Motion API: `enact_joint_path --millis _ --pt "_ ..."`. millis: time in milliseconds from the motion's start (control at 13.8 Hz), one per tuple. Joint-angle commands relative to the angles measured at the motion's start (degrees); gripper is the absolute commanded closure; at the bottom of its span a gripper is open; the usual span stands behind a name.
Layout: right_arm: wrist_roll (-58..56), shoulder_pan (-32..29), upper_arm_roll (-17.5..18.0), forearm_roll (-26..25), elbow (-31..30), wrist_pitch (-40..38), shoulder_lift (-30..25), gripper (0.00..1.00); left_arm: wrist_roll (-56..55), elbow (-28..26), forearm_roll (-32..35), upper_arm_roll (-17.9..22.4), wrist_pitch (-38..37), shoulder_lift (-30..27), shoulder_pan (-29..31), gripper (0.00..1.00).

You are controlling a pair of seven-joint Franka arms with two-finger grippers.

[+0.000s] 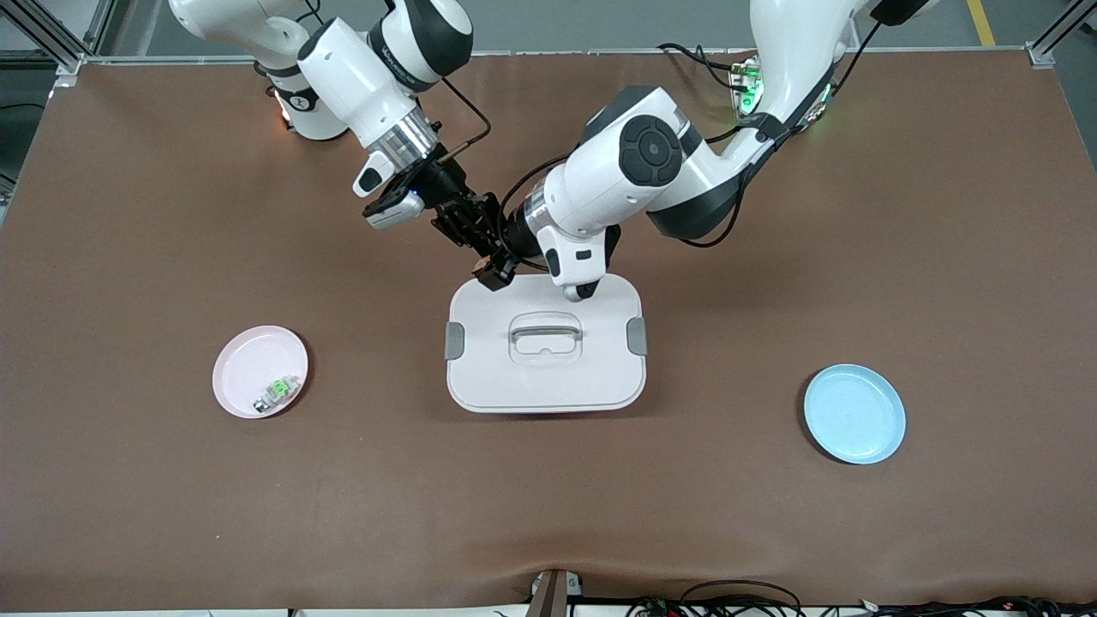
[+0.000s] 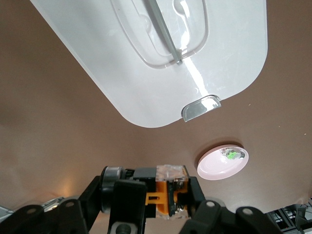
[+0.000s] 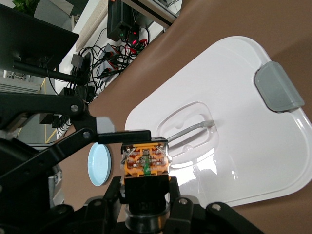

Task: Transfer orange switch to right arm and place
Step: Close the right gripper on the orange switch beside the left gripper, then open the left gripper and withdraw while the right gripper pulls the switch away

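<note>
The orange switch [image 2: 171, 195], a tiny black block with orange and clear parts, hangs in the air over the table just past the white lid's edge nearest the robots. Both grippers meet on it. My left gripper [image 2: 161, 192] has the orange end between its fingers and is open around it. My right gripper [image 3: 146, 187] is shut on the black body and round base of the switch [image 3: 145, 161]. In the front view, the right gripper [image 1: 463, 224] and the left gripper [image 1: 495, 257] stand tip to tip, and the switch is hidden among their fingers.
A white lid [image 1: 480, 377] with a handle and grey clips lies at mid-table. A pink plate [image 1: 248, 360] holding a green-and-white component [image 1: 276, 392] sits toward the right arm's end. A blue plate [image 1: 854, 414] sits toward the left arm's end.
</note>
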Motion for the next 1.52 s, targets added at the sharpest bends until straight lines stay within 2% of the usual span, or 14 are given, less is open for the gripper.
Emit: enact_joint_path --millis 0,290,507,869,1086,1231,1448 --pt "-1.2 0.1 0.0 2.0 1.5 0.1 0.5 1.0 0.2 1.3 -0.4 0.4 0.1 0.7 -0.6 0.0" --pt "-2.4 0.0 0.0 1.2 1.8 -0.6 0.5 1.0 0.2 1.3 0.0 0.6 -0.2 -0.2 0.1 0.0" --pt "-11.6 0.0 -0.1 1.2 1.9 -0.8 1.8 1.0 0.0 1.3 5.5 0.6 -1.1 -1.8 0.6 0.0" --pt "-19.5 -0.6 -0.3 1.1 1.8 -2.0 2.9 1.0 1.8 1.3 11.2 0.5 -2.4 -4.2 6.2 0.0" --pt "-29.1 -2.7 -0.3 1.1 1.3 -4.2 3.0 1.0 3.7 1.2 13.7 0.5 -2.6 -5.7 8.1 0.0" --pt "-38.8 -4.3 -0.3 1.1 0.7 -5.5 3.2 1.0 7.3 1.2 16.0 0.5 -5.8 -6.5 10.4 0.0" --pt "-44.1 -6.3 -0.4 1.1 -1.0 -6.1 3.8 1.0 20.9 1.1 16.5 0.4 -13.0 -8.2 15.0 0.0"
